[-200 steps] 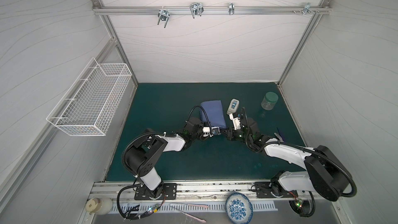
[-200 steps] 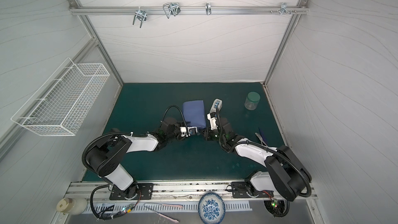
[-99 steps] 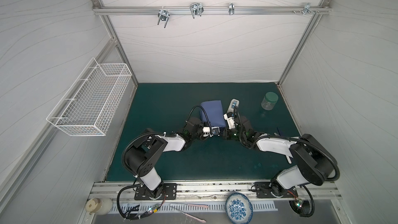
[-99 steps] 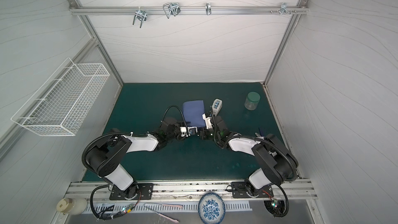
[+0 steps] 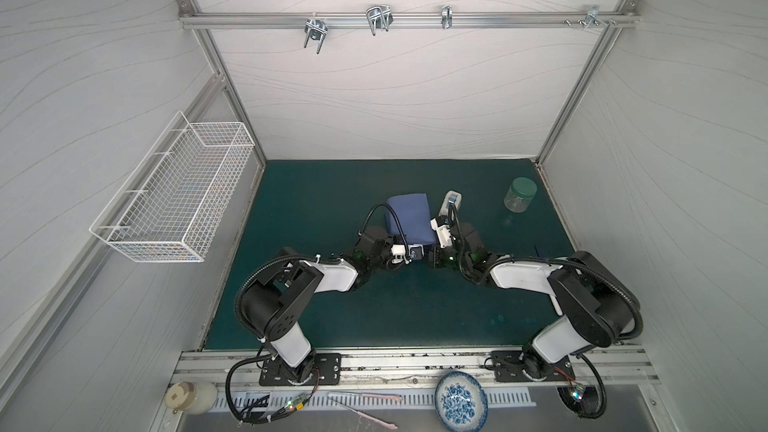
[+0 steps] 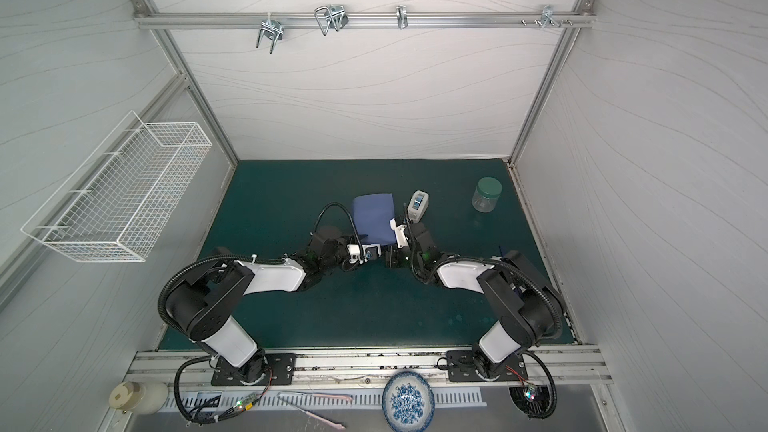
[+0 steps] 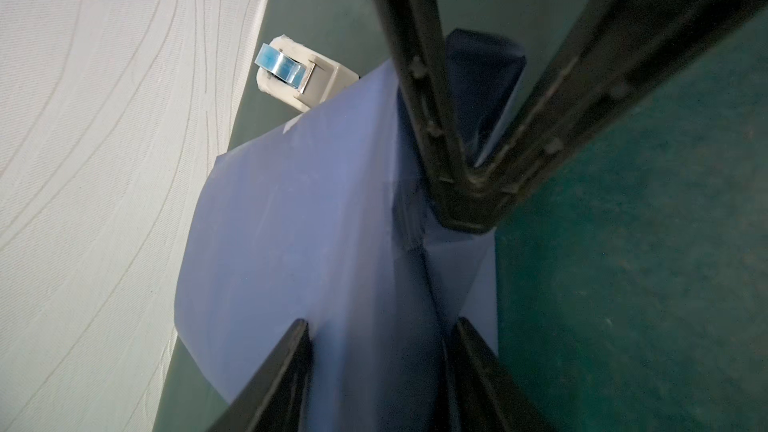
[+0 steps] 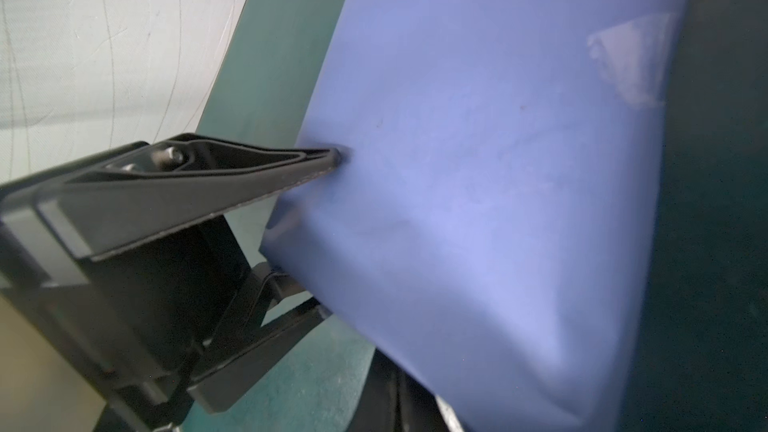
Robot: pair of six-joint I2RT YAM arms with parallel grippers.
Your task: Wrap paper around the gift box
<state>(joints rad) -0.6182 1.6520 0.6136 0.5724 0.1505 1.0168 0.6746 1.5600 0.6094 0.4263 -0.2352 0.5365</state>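
Note:
The paper [image 5: 409, 218] [image 6: 374, 218], light blue, is folded around the gift box in the middle of the green mat. Only a dark navy end of the gift box [image 7: 482, 89] shows, in the left wrist view. My left gripper [image 5: 415, 251] [image 7: 380, 326] sits at the parcel's near end, its two fingers clamped on either side of the paper-covered box. My right gripper [image 5: 434, 253] [image 7: 465, 209] is shut, and its tip rests against the folded paper at that same end. In the right wrist view the left gripper's finger [image 8: 291, 172] presses into the paper [image 8: 478, 180]. A piece of tape [image 8: 627, 60] is stuck on the paper.
A white tape dispenser [image 5: 452, 201] [image 7: 299, 76] stands just right of the parcel. A green-lidded jar [image 5: 519, 195] is at the back right. A wire basket [image 5: 174, 197] hangs on the left wall. A patterned bowl [image 5: 461, 401] lies in front of the mat.
My right gripper has moved down and a little sideways at the parcel's near end and has closed fully. The left gripper has stayed where it was.

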